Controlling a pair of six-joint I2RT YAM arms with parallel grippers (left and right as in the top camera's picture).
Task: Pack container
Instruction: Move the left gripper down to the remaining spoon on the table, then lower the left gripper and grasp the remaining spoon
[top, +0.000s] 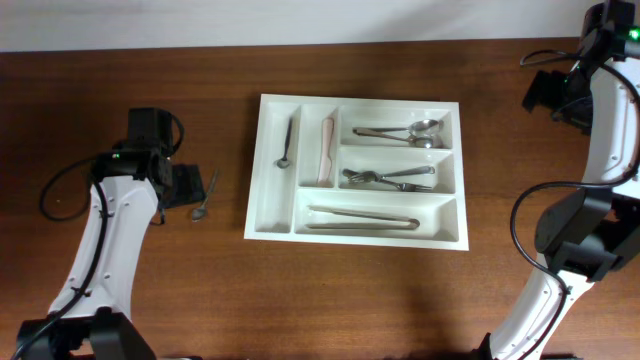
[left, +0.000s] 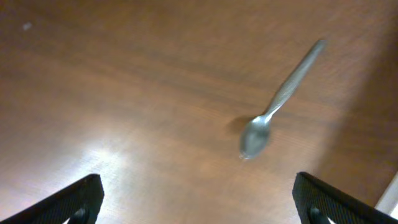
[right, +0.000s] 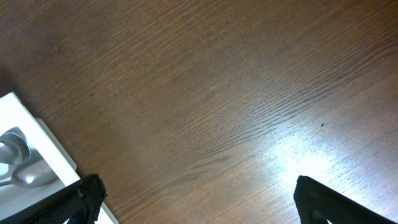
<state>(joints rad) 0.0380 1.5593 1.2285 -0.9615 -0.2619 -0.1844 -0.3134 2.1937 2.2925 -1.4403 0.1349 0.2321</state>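
The white five-compartment container (top: 270, 225) lies mid-table and holds a small spoon, a pale knife, spoons, forks and tongs. Its corner shows in the right wrist view (right: 43, 146). A loose metal teaspoon (top: 204, 197) lies on the table left of the container; it also shows in the left wrist view (left: 277, 106). My left gripper (top: 185, 186) is open and empty just left of the teaspoon, its fingers apart (left: 199, 202) above bare wood. My right gripper (top: 545, 92) is open and empty at the far right, beyond the container's corner, fingers spread (right: 199, 202).
The brown wooden table (top: 360, 300) surrounds the container. The right arm's base and cable (top: 575, 230) stand at the right edge. The left arm (top: 105, 250) reaches in from the lower left. A white wall runs along the far edge.
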